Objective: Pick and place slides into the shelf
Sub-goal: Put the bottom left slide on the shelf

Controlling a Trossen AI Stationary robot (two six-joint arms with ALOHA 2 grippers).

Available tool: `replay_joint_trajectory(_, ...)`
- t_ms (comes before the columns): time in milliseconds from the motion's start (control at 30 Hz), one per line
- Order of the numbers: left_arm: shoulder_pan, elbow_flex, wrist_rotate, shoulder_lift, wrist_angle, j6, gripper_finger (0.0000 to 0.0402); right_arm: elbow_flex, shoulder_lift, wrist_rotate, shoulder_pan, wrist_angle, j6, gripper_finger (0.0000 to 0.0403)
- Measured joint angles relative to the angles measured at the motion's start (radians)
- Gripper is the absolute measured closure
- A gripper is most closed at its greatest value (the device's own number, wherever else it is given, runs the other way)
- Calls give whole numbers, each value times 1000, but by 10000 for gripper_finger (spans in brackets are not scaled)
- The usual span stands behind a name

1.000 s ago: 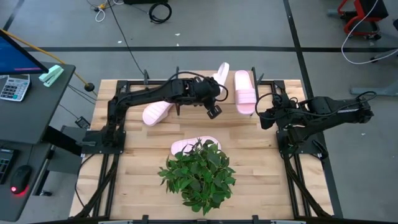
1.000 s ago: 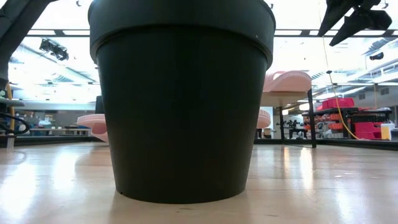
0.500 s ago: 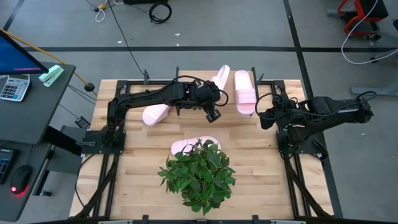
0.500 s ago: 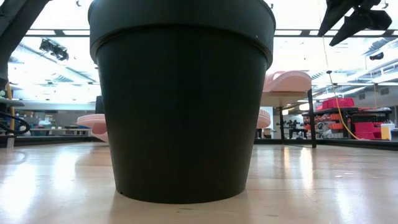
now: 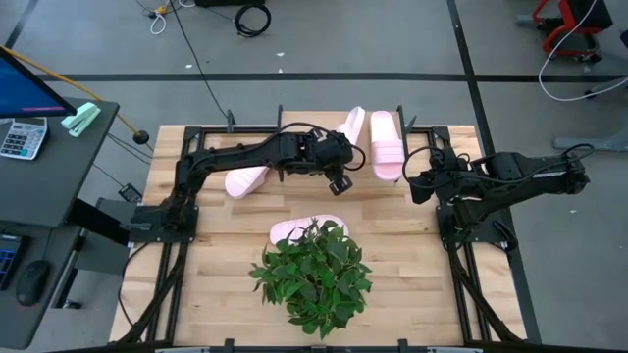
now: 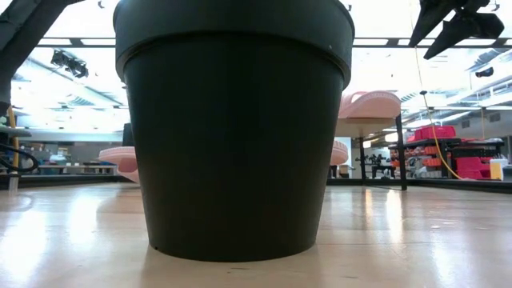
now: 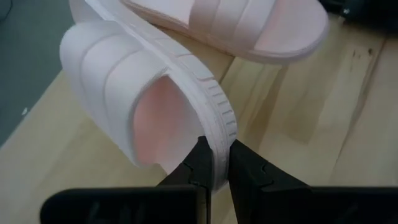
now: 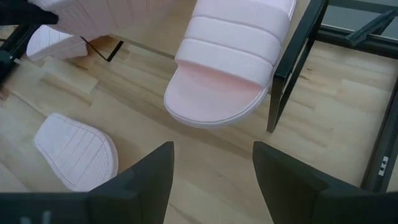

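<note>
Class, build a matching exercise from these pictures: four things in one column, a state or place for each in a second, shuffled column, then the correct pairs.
Things
1. left gripper
2. right gripper
3. plant
4. calculator

States or places
A. open, holding nothing
B. on the side desk
C. shut on a slide's edge
D. in a black pot, near edge of the table

Pairs: 1-C, 2-A, 3-D, 4-B

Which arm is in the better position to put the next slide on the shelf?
The left. Its gripper is shut on a slide beside the one already on the shelf. The right gripper is open and empty.
</note>
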State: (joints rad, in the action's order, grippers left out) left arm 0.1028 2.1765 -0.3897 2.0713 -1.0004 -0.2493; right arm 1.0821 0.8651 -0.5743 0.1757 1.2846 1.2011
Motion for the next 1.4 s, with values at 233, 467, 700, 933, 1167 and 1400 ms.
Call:
replay_joint_trajectory(233,1,-1,1,5,1,0,368,0,0,0,0,0,0,179)
replay_joint_trajectory(467,8,-1,-10,8,9,5,368,0,0,0,0,0,0,179)
replay_joint_trajectory(700,3,-2,-30,17,16,8,368,0,0,0,0,-3,0,179)
replay_joint_trajectory(933,-6,-2,-104,16,-10,43,368,0,0,0,0,-3,1,179)
replay_joint_trajectory(1167,-7,-2,-107,16,-49,51,368,0,0,0,0,-3,1,179)
replay_joint_trajectory(1400,-7,-2,-104,16,-49,51,368,0,0,-1,0,-3,1,179)
